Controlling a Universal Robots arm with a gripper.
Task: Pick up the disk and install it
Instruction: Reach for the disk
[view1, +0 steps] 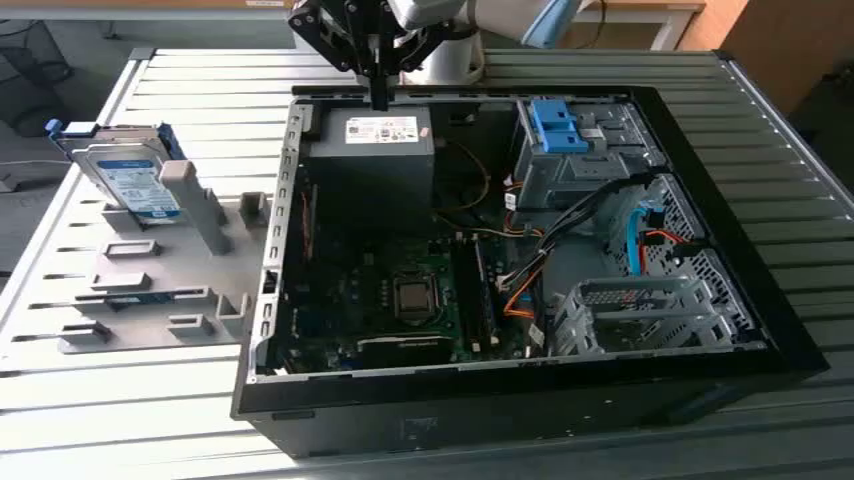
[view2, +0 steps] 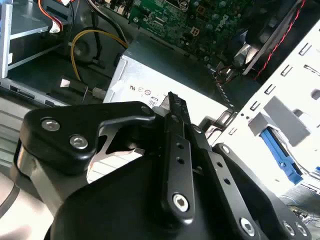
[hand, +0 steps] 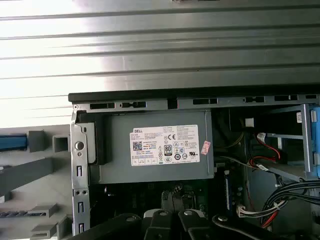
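Disk (view1: 134, 185) stands on edge in a grey rack (view1: 147, 290) at the exterior view's left, its white-and-blue label facing the camera and its blue frame showing along the top. The rack sits on the ribbed metal counter (view1: 120, 420), just beside the open case (view1: 747, 250). Nothing is touching the disk.

My end effector (view1: 380, 98) hangs at the far rim of the case, above the power supply (view1: 374, 150), and is well apart from the rack. In the exterior view its fingers come together into a single dark tip, so I read it as closed with nothing held. I cannot tell whether the tip touches the rim.

In the first wrist view the power supply (hand: 155, 145) lies below the arm, white sticker up, tucked into a corner of the case. The motherboard (view1: 400, 290) fills the middle of the case floor. A blue clip (view1: 554, 125) sits on top of the grey bay toward the exterior view's right. Nearer the camera on that side is a perforated metal cage (view1: 641, 310), with orange and black cables running between it and the board.
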